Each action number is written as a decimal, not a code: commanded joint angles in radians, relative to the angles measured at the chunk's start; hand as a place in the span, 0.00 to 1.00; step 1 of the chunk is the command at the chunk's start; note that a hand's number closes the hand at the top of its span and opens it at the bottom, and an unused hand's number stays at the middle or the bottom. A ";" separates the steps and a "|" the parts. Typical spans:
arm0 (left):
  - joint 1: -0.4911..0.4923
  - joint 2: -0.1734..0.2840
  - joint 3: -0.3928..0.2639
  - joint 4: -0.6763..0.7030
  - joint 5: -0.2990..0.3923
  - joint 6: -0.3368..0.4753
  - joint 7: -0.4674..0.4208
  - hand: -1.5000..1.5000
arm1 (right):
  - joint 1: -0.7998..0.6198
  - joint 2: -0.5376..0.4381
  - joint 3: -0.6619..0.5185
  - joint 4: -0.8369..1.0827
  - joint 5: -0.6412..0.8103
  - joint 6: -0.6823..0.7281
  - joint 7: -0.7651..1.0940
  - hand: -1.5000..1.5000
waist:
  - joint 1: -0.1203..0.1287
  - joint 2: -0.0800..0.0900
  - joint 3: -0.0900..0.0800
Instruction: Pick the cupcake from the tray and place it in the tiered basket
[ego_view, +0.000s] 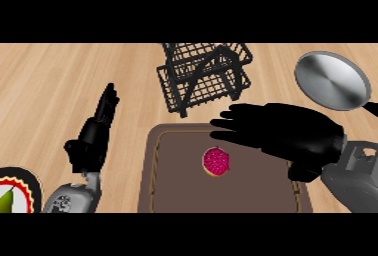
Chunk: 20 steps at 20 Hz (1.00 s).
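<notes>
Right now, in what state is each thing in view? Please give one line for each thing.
cupcake: lying on the tray, not held.
tray: flat on the counter, holding only the cupcake.
tiered basket: standing beyond the tray; nothing seen in it.
pan: on the counter at the right, nothing in it.
plate: at the left edge, partly cut off.
right hand: open, above the tray beside the cupcake.
left hand: open, resting left of the tray.
</notes>
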 joint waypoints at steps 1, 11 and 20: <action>0.002 -0.015 0.004 0.017 -0.015 -0.004 -0.022 0.50 | -0.011 -0.017 -0.020 0.110 0.048 -0.006 -0.125 0.00 | -0.001 0.001 0.000; 0.015 -0.043 0.014 0.028 -0.040 0.000 -0.039 0.50 | 0.041 0.029 0.020 0.106 0.097 -0.011 -0.170 0.00 | -0.006 -0.001 0.000; -0.021 -0.027 0.057 0.044 -0.025 -0.042 -0.025 0.50 | -0.007 0.112 0.041 0.170 0.115 0.022 -0.139 0.00 | -0.004 -0.001 0.000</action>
